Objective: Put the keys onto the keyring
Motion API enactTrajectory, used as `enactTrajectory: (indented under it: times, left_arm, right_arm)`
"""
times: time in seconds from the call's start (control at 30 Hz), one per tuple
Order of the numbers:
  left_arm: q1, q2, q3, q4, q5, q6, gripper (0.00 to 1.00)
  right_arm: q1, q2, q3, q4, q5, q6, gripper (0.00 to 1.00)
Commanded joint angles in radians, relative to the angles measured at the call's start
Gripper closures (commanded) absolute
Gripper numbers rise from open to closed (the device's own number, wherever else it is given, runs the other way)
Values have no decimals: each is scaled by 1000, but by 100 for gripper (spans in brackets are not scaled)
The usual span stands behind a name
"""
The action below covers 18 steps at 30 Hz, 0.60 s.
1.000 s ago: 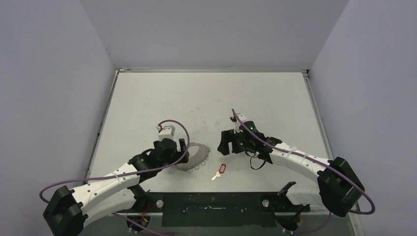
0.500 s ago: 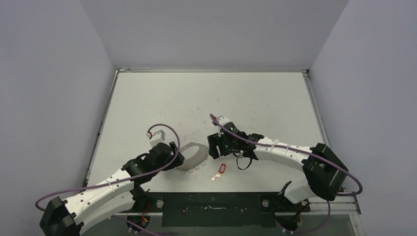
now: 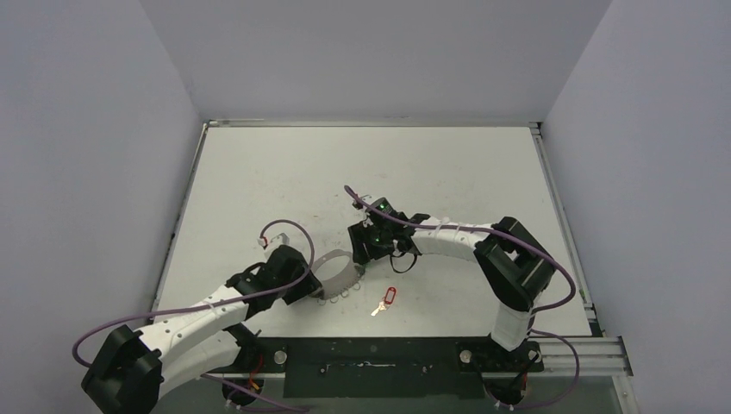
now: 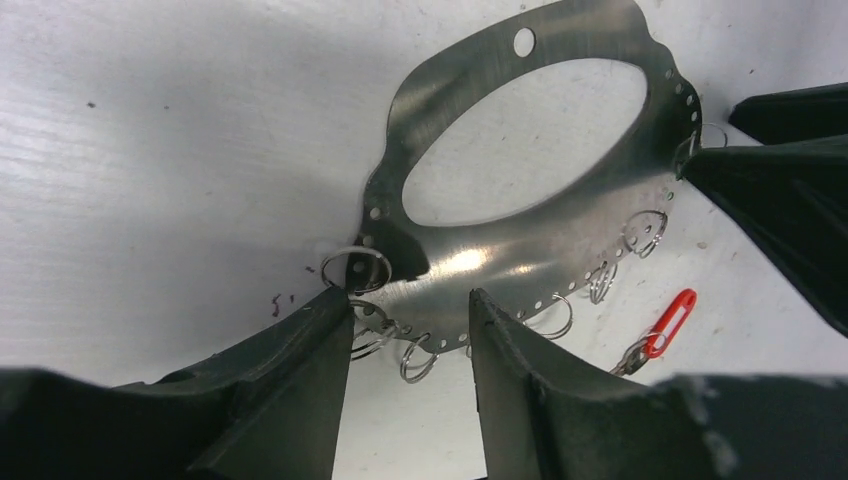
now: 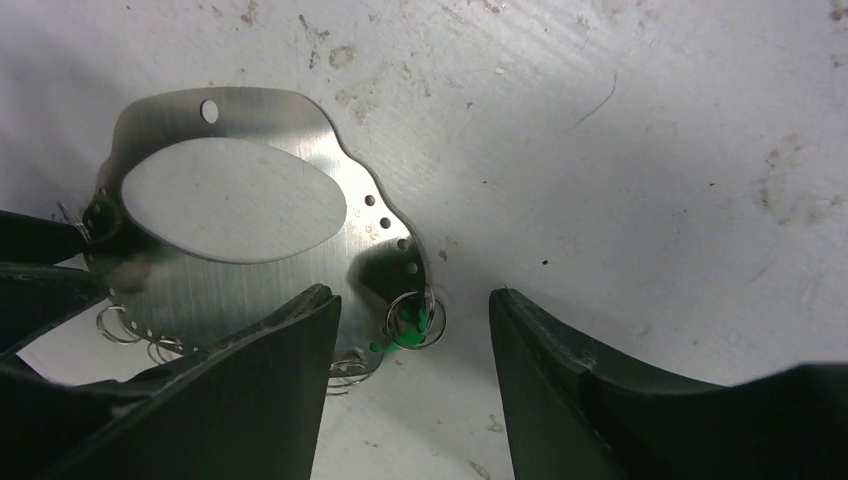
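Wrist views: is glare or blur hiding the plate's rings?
Left wrist: glare patch on the plate near the closest rings, but readable; red tag sharp. Right wrist: even light, green spot slightly soft. Top external: rings barely visible.

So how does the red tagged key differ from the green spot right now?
The red-tagged key lies alone on the bare table, apart from the keyring plate; the green spot is at that plate's edge, under one of its small rings. The green spot lies between the open fingers of the right gripper; the key has no gripper around it. The key is not held.
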<state>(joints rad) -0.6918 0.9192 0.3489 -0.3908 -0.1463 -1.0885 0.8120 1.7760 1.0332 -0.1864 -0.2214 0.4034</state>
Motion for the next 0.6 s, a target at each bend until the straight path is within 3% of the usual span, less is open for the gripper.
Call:
enactTrajectory:
  times: [0.0, 0.33, 0.57]
  left_arm:
    - [32, 50, -8, 88, 63, -1, 57]
    - [119, 113, 6, 147, 100, 94, 68]
    - [166, 168, 73, 148, 89, 204, 74]
  right_arm:
    - [-17, 27, 29, 31, -70, -16, 47]
    - [-35, -8, -43, 2, -126, -18, 73]
    - [-39, -57, -112, -18, -159, -3, 77]
